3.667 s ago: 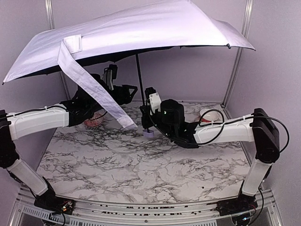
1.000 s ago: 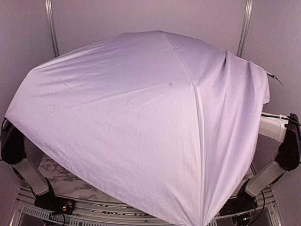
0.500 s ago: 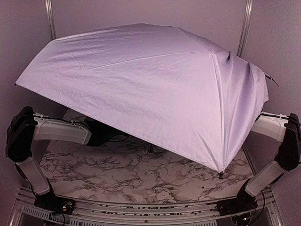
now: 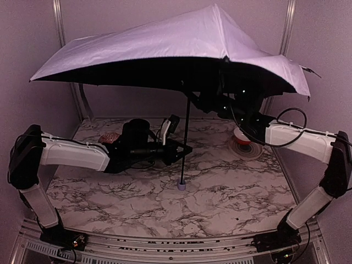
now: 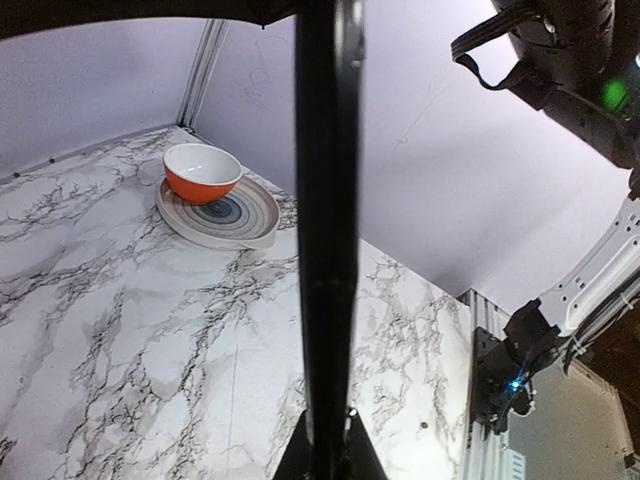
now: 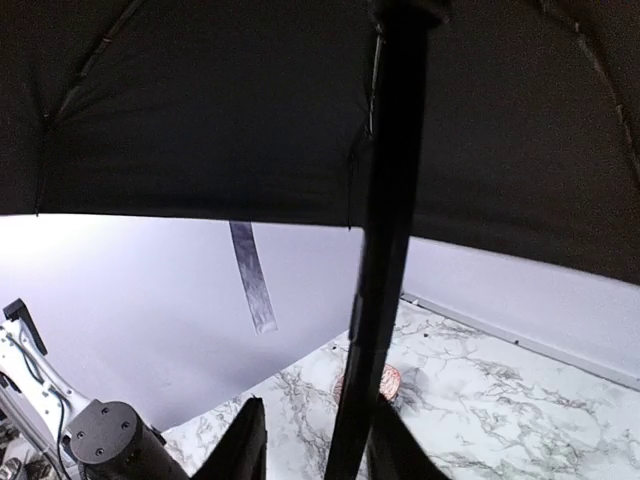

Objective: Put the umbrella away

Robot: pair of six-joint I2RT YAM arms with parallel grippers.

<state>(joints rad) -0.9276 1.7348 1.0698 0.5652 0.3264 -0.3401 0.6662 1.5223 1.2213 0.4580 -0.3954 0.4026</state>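
Observation:
The umbrella is open, its pale lavender canopy (image 4: 181, 41) spread above the table and black on the underside (image 6: 200, 110). Its thin black shaft (image 4: 186, 129) is upright, with the small lavender handle (image 4: 181, 186) hanging above the marble. My left gripper (image 4: 185, 148) is shut on the shaft low down; in the left wrist view the shaft (image 5: 325, 230) rises straight out of the closed jaws (image 5: 326, 458). My right gripper (image 6: 315, 445) is high under the canopy and open. The shaft (image 6: 385, 250) lies against its right finger (image 6: 388, 440), with a gap to the left finger (image 6: 248, 440).
An orange bowl (image 5: 203, 172) sits on a striped plate (image 5: 225, 215) at the back right (image 4: 242, 144). A red round object (image 4: 109, 137) lies at the back left. The umbrella's strap (image 6: 250, 275) hangs by the left wall. Walls and frame posts close in the table.
The canopy, which had tipped down over the arms, has swung back up and level. My left gripper has shut on the shaft. My right gripper has opened.

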